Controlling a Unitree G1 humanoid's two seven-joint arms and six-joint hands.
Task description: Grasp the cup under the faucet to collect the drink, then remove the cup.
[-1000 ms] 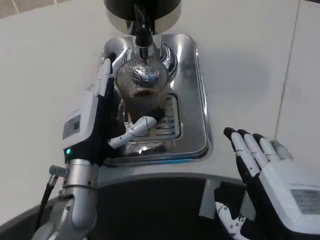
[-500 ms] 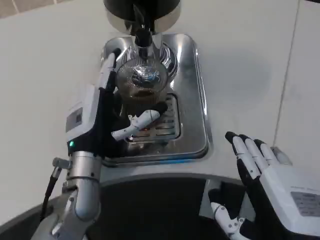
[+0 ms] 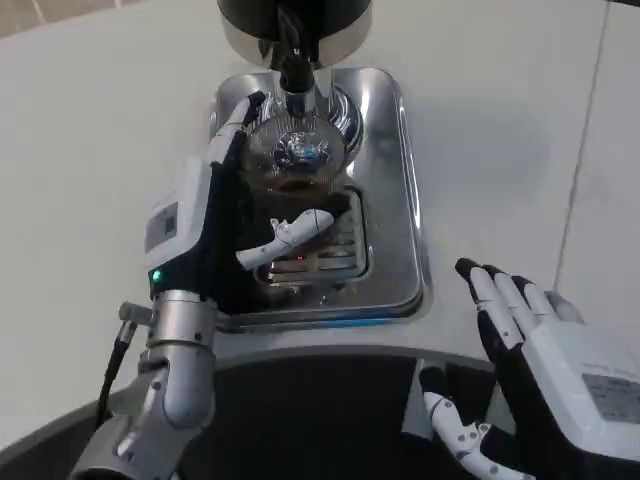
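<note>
left hand (image 3: 215,225) is closing around the clear glass cup (image 3: 295,165) under the black faucet (image 3: 293,60); right hand (image 3: 545,350) hangs nearby, fingers spread, holding nothing

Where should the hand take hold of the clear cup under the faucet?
Around the side wall of the clear cup, from its left, as the left hand does: it stands upright on the steel drip tray, with the black faucet blocking its top.
</note>
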